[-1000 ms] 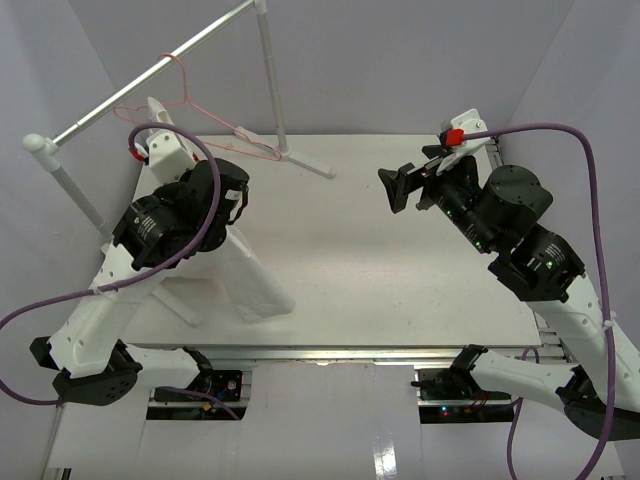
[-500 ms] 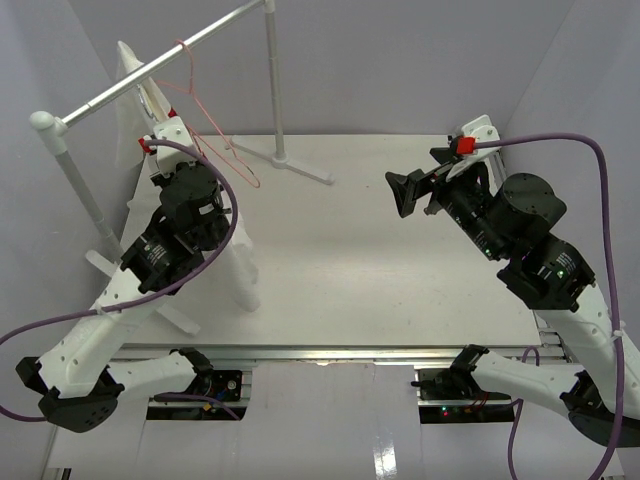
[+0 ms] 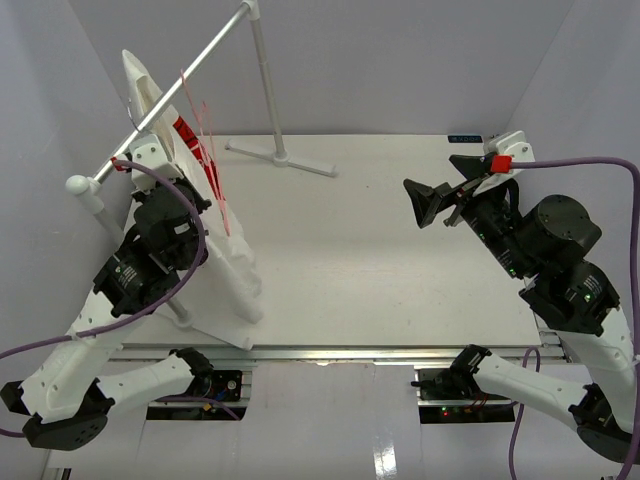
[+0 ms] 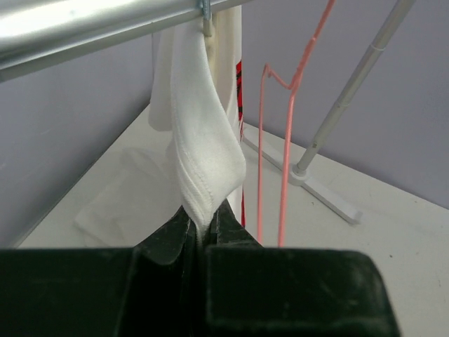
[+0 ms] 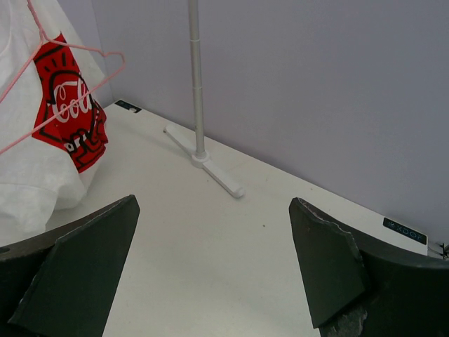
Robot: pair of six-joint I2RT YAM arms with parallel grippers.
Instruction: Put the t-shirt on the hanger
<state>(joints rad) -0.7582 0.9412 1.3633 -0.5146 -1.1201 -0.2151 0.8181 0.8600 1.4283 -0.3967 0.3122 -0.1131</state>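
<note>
Looking down on a white surface (image 3: 380,260) boxed in by pale lilac walls (image 3: 400,60). Noting a metal rail (image 3: 225,32) running slantwise over the left part, standing on a thin post (image 3: 265,80) with a flat foot at the back. Finding the t-shirt (image 3: 232,280) hanging from that rail at the far left, draping down as far as the surface and showing a red patch (image 5: 70,123) with white script toward the right. Making out only the small hook of the hanger (image 4: 208,24) catching over the rail above the cloth, losing the rest behind the fabric. Seeing a pink wire hanger (image 4: 287,161) dangling from the same rail just beside the t-shirt, on the side of the post. Catching the left fingers (image 4: 172,235) pressing together right under the rail, pinching a folded white edge of the t-shirt between them. Spotting the right fingers (image 5: 77,274) spreading wide apart, gripping nothing, hovering above the right part of the surface, well apart from the t-shirt and pointing toward it.
</note>
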